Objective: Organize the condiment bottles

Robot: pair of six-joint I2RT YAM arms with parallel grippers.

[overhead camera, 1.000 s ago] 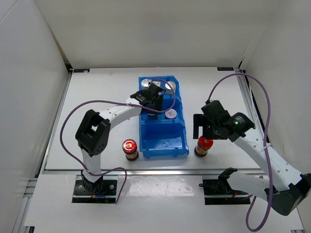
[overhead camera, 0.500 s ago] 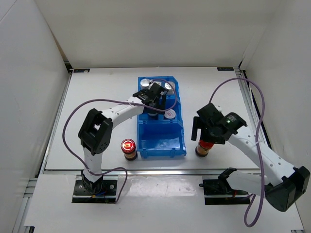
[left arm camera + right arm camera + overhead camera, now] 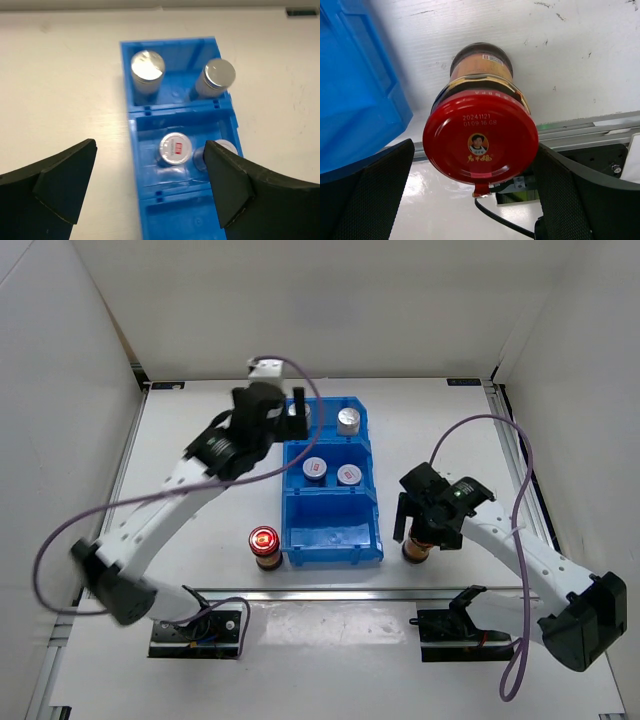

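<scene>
Toward the far-left part of the worktop [image 3: 450, 430], our left hand [image 3: 262, 410] hangs above the far end of the blue bin [image 3: 330, 528], fingers spread wide and holding nothing; near the near edge, the left red-capped jar [image 3: 265, 543] stands upright just beside the bin's near-left corner.

In the bin, the far compartment holds the left silver-capped cylinder [image 3: 147, 70] and the right silver-capped cylinder [image 3: 217, 76]; the middle compartment holds the left white-lidded jar [image 3: 175, 148] and the right white-lidded jar [image 3: 348, 475]; the near compartment has no bottle in it.

Just off the bin's near-right corner, close to the near edge, stands the right red-capped jar [image 3: 480, 135]; our right hand [image 3: 475, 150] straddles it, fingers parted on either side of the cap; a gap shows on one side, and we cannot tell whether the other finger touches.

We judge this jar to be rigid glass, fairly heavy with sauce, smooth-walled and breakable if dropped; the cap is wider than the neck, so we would close on the cap's rim or just beneath it, squarely, and lift it upright; the near compartment looks the likely place for both red-capped jars.
</scene>
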